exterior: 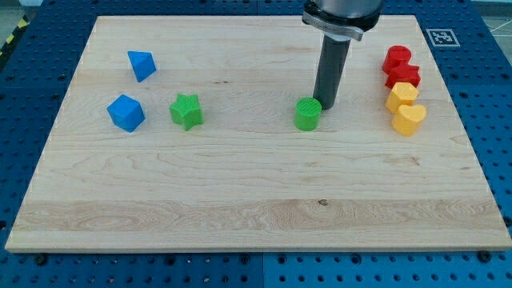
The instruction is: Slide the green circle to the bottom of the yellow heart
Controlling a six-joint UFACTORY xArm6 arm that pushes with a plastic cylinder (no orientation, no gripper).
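Green circle sits right of centre on the wooden surface, touching my tip, which stands at its upper right; there is no gripper to open or close. The yellow heart lies well to the view's right, so the push must come from the left

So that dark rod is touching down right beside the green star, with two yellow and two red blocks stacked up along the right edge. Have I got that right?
Not quite. In the camera view, my tip sits just right of the green circle, at its upper edge, not the green star, which lies well off to the view's left. The rest holds: the two red blocks and two yellow ones do line the right side.
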